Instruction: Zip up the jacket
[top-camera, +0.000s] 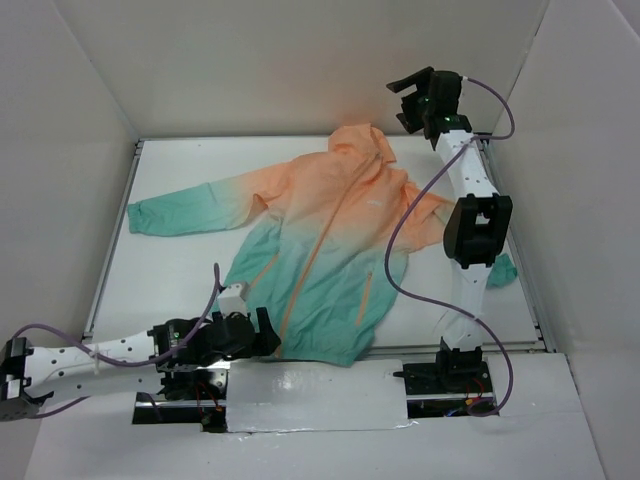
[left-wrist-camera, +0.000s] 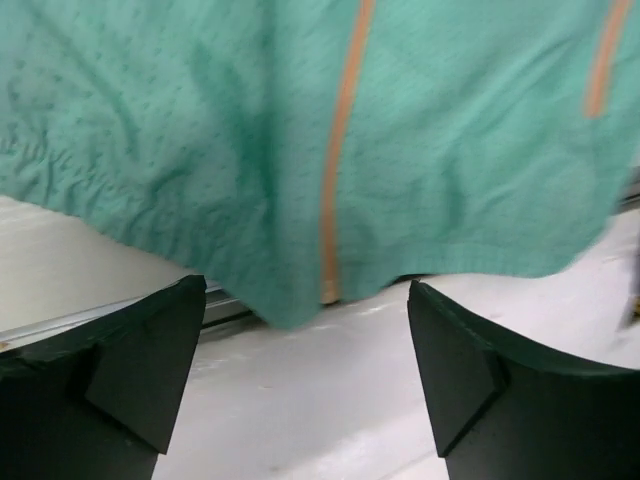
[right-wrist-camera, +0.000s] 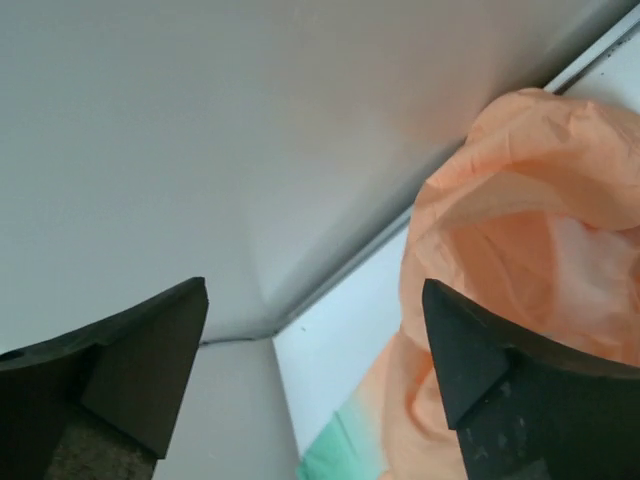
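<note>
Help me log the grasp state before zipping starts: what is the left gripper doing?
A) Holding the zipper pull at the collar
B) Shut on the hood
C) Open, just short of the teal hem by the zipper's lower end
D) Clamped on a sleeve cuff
C: the left wrist view shows the left gripper open and empty, facing the teal hem of the jacket where the front zipper ends.

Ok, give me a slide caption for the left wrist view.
Open left gripper facing the teal hem of the jacket, its orange zipper centred ahead.
</note>
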